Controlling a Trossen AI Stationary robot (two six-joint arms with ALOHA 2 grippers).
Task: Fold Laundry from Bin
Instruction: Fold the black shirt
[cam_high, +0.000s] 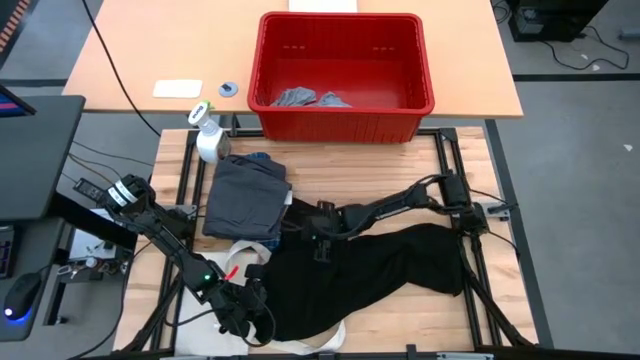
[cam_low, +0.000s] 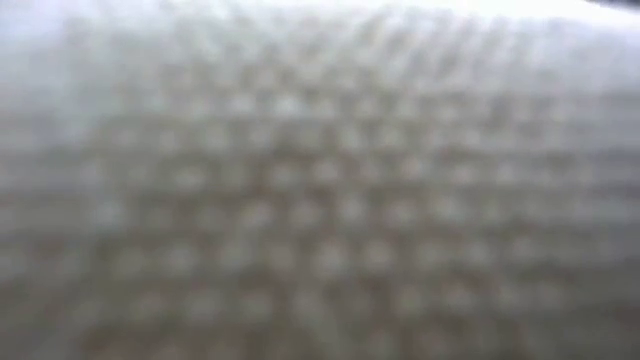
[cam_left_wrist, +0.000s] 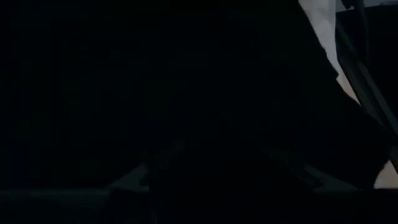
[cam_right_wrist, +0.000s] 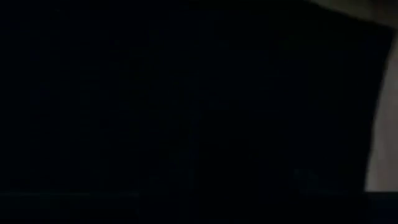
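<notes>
A large black piece (cam_high: 390, 265) of the laundry lies spread over the middle and near part of the table. My left gripper (cam_high: 238, 312) is at its near left corner. My right gripper (cam_high: 318, 240) is at its far left edge, reached across from the right. Both wrist views are filled with black cloth (cam_left_wrist: 186, 93) (cam_right_wrist: 186, 93). A folded dark grey piece (cam_high: 243, 195) lies at the far left, a bit of blue cloth (cam_high: 262, 158) showing at its far edge. Small light grey pieces (cam_high: 300, 98) lie inside the red bin (cam_high: 345, 128).
A white spray bottle (cam_high: 207, 138) stands by the bin's near left corner. Cream tote cloth (cam_high: 240, 252) pokes out from under the black piece at left and at the near edge (cam_high: 322, 342). Blurred woven cream cloth (cam_low: 320, 180) fills the low view.
</notes>
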